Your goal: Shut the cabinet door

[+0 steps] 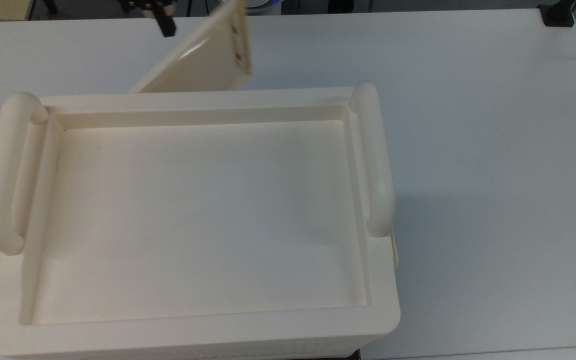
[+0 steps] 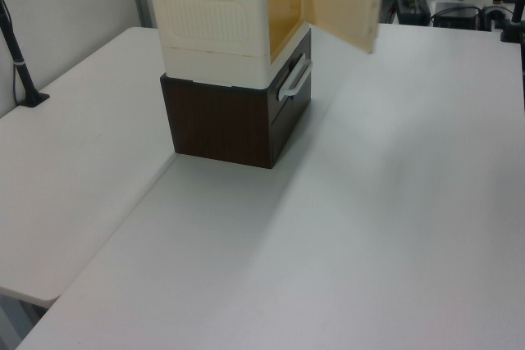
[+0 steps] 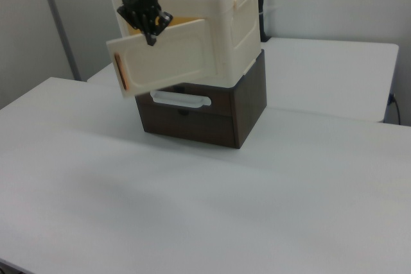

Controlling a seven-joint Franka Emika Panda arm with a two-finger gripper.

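The cream cabinet (image 1: 208, 102) sits on a dark brown drawer unit (image 3: 221, 117). Its cabinet door (image 1: 203, 60) stands partly open, slanting away from the front in the top view. In the right view the cabinet door (image 3: 170, 59) hangs at an angle before the yellowish opening, with an orange strip along its free edge. My gripper (image 3: 151, 35) points down, shut, its black tips touching the panel's upper edge on the outer face. In the top view the gripper (image 1: 165, 24) sits just left of the panel. In the left view the cabinet door (image 2: 344, 2) juts out to the right.
The brown drawer unit (image 2: 221, 120) has a white bar handle (image 3: 180, 99) below the door. White table (image 1: 468, 125) surface spreads wide around the stack. A black clamp (image 1: 558, 15) sits at the table's far right corner in the top view.
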